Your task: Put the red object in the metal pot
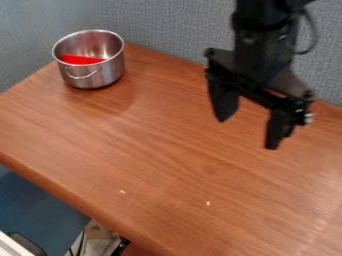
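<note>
The metal pot (90, 58) stands at the table's back left corner, shiny and round. Inside it lies the red object (83, 60), seen as a bright red patch on the pot's bottom. My gripper (250, 122) hangs above the right half of the table, far to the right of the pot. Its two black fingers (223, 100) point down and stand wide apart, open, with nothing between them.
The wooden table (134, 150) slopes from the back left to the front right, and its front edge drops off at the lower left. A grey wall rises behind the pot. A black cable hangs by the arm at the upper right.
</note>
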Available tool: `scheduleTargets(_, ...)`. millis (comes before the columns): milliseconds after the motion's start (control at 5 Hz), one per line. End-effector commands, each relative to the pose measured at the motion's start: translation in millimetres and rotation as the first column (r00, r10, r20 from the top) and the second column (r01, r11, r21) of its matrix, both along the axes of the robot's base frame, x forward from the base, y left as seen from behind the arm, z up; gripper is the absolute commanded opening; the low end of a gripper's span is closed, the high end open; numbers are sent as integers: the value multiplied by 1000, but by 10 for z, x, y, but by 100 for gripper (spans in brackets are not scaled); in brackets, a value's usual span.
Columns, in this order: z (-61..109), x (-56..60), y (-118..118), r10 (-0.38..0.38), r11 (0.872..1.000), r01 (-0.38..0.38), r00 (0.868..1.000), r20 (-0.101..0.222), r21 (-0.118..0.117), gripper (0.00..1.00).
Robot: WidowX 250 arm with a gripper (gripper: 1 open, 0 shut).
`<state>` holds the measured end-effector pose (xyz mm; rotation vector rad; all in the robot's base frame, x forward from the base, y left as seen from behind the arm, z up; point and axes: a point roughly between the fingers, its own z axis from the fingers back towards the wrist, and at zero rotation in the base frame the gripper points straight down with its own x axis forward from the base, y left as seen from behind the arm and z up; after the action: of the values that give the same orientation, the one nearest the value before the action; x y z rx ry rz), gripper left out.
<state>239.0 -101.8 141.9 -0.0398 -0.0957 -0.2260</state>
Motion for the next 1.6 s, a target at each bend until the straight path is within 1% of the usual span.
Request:
scheduleTargets(0, 87, 35, -118, 72, 997, -72, 997, 14, 5, 100)
scheduleTargets(200, 9, 43, 88, 129, 992, -129, 992, -9, 7, 100)
scheduleTargets(400, -41, 26, 322, 166, 986, -166, 986, -31, 2, 100)
scheduleTargets(600, -139, 84, 384, 218, 976, -218, 975, -34, -7, 100)
scheduleTargets(800, -132, 11, 376, 180, 983, -178, 983, -39, 45, 100)
scheduleTargets(1000, -117, -76, 300, 67, 993, -64, 997, -30, 96, 100)
scheduleTargets(1200, 1, -60, 233, 49, 995, -47, 999, -11, 92, 100)
scheduleTargets(1400, 120, -29, 217, 63, 995, -64, 998, 17, 70, 100)
